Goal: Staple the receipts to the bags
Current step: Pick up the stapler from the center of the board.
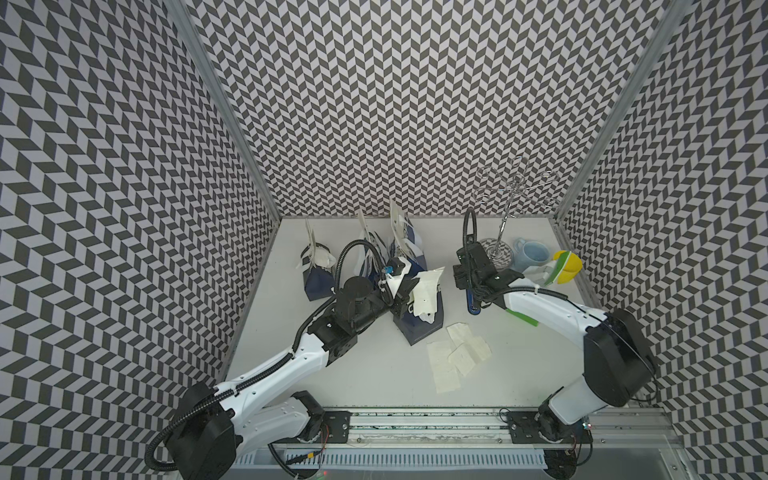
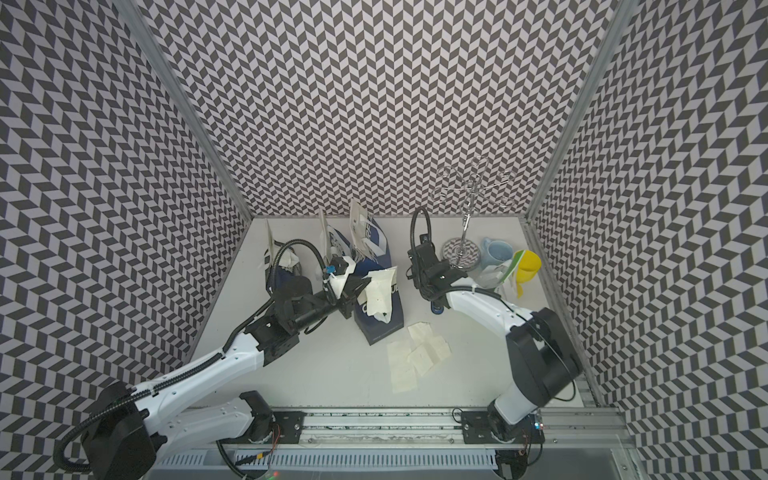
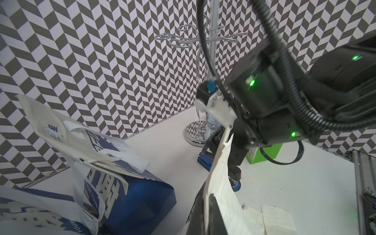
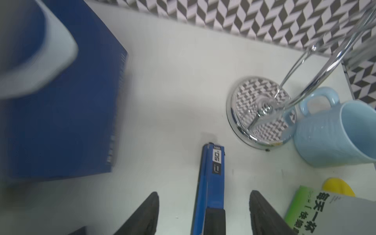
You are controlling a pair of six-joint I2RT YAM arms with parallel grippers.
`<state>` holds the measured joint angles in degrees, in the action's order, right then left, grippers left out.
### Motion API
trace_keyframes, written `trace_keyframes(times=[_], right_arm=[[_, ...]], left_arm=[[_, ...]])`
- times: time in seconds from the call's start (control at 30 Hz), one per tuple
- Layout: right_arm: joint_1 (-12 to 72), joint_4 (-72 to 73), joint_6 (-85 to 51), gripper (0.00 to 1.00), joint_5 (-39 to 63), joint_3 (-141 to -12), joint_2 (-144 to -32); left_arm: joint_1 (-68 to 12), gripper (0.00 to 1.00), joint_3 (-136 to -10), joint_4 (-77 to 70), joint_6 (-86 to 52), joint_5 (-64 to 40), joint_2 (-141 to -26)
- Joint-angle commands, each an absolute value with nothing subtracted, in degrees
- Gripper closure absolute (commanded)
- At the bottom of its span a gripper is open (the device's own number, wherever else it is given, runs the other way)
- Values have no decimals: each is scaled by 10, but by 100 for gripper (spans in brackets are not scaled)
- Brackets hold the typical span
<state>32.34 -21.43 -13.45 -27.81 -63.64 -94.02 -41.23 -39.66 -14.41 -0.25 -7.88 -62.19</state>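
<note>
We look down on a white counter (image 1: 353,374) boxed in by walls of black and white zigzag pattern. Our left claw (image 1: 409,293) is clenched on a cream receipt (image 1: 426,297), which covers the upper part of the dark blue bag (image 1: 419,332) nearest us, near the middle of the counter. The left wrist view shows the paper pinched between the claw's dark fingers (image 3: 215,215). Our right claw (image 4: 203,193) is released, with its jaws spread to either side of a blue stapler (image 4: 211,179) that lies flat on the counter, a gap on each side. Just in front of that bag, loose receipts (image 1: 457,357) overlap in a small heap. More dark blue bags (image 1: 320,286) stand towards the back, left of centre. A green and white item (image 4: 295,213) sits at the far right, beside a yellow cup (image 1: 571,266), a pale blue mug (image 1: 534,253) and a chrome mug stand (image 1: 498,251)
</note>
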Motion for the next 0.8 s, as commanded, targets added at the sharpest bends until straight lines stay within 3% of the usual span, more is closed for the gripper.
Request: trace_keyframes(times=[0.0, 0.3, 0.5, 0.63, 0.7, 0.77], right_arm=[[323, -261, -179, 31, -343, -664, -991], [291, -237, -217, 34, -254, -638, -1041], [267, -210, -213, 63, -156, -621, -1036], [257, -205, -210, 93, -129, -609, -1026], [257, -208, -204, 100, -122, -610, -1004], [256, -191, -199, 100, -107, -607, -954]], left_arm=[[-414, 100, -395, -177, -16, -60, -604], [-416, 100, -383, -181, -7, -59, -597], [-416, 100, -382, -181, -9, -64, -606], [-416, 100, -385, -180, -15, -55, -610], [-416, 100, -389, -179, -23, -46, -612], [-416, 100, -394, -177, -35, -42, -618]])
